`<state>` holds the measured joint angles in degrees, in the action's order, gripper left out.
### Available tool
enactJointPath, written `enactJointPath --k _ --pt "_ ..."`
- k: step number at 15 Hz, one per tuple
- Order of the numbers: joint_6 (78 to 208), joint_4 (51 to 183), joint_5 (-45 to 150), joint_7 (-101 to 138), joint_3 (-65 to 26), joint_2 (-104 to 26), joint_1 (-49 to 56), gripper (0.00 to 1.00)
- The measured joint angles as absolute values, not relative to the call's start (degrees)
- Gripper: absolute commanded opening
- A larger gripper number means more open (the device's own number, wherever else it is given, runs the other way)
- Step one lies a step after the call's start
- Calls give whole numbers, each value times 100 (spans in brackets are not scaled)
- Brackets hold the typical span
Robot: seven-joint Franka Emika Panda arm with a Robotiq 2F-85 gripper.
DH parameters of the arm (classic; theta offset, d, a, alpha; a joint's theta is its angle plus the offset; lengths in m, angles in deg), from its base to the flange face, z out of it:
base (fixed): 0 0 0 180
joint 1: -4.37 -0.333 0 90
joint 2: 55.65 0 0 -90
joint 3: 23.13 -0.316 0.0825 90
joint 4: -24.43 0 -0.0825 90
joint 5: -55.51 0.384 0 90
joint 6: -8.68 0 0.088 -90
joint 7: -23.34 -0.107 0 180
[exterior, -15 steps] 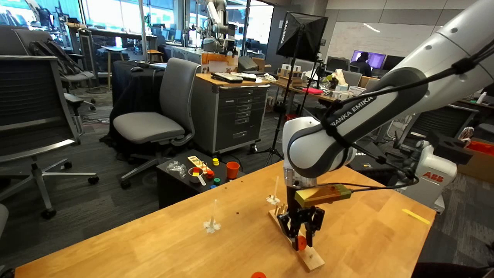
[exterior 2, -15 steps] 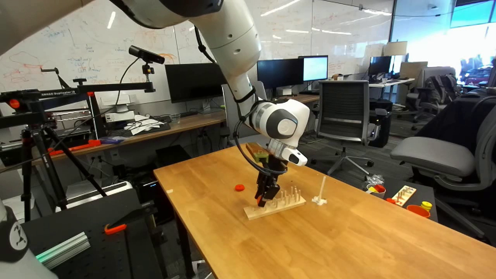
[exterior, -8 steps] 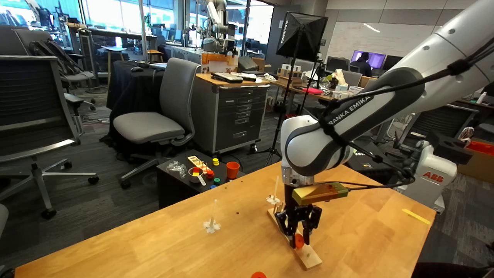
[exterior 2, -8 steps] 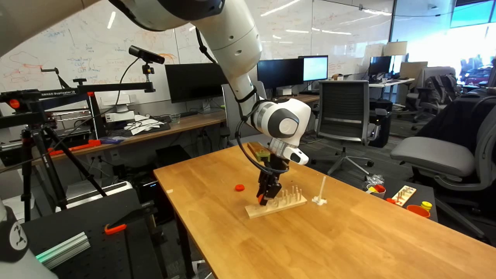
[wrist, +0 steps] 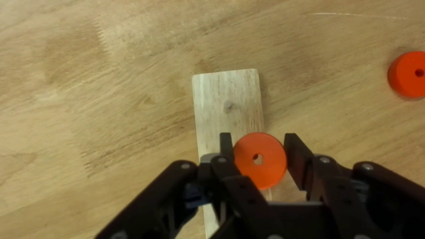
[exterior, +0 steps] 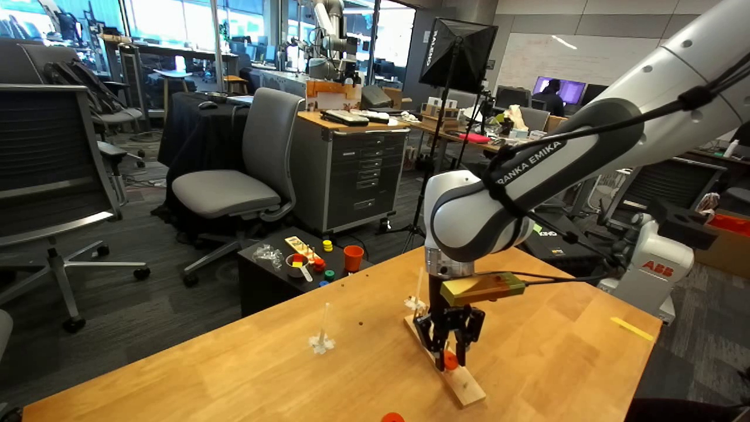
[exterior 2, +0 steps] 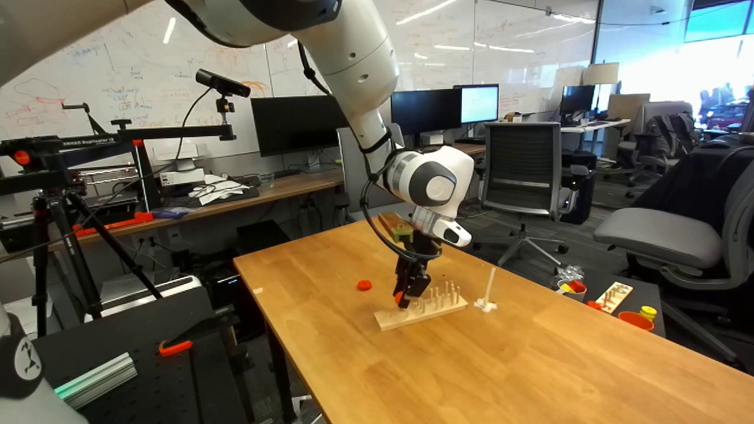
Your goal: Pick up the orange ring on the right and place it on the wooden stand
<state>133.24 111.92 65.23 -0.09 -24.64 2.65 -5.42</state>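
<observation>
Wrist view: the end effector (wrist: 259,146) has its 2 fingers (wrist: 226,145) parted by the width of the orange ring (wrist: 260,174), gripping it at opposite edges. In an exterior view the ring hangs over the left part of the wooden stand (exterior 2: 393,321), left of the taller pegs (exterior 2: 452,294); whether it touches the stand cannot be told. A loose red-orange ring (wrist: 408,81) lies on the counter (wrist: 332,83), right of the stand in the wrist view.
</observation>
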Motion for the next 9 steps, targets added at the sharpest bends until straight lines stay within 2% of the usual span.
enactJointPath --k 9 --pt "13253 11134 6523 -9 -2464 265 -542 20"
